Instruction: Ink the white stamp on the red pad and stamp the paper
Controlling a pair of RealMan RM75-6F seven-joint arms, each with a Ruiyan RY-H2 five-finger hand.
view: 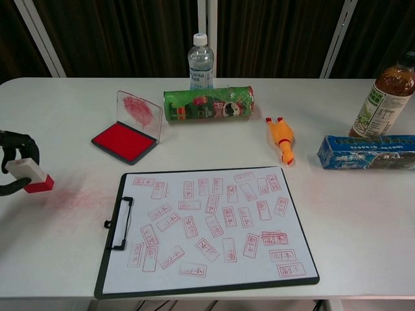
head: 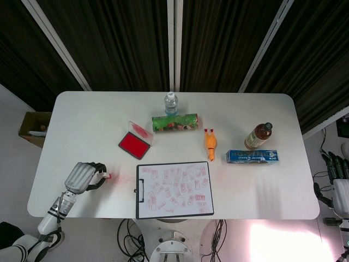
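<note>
The white stamp (view: 29, 175), with its red base, is at the table's front left, held in the dark fingers of my left hand (head: 82, 176). In the chest view only the fingers (view: 9, 160) show at the left edge. The stamp (head: 104, 175) is left of the clipboard and well away from the red pad (head: 134, 144). The pad (view: 124, 140) lies open with its clear lid upright. The paper (view: 211, 223) on the black clipboard is covered with several red stamp marks. My right hand (head: 335, 183) hangs off the table's right side, fingers apart and holding nothing.
A water bottle (head: 171, 102), a green can on its side (head: 175, 123), a rubber chicken (head: 210, 143), a blue box (head: 252, 156) and a tea bottle (head: 258, 135) stand behind and right of the clipboard. Faint red smudges (view: 61, 197) mark the table left of the clipboard.
</note>
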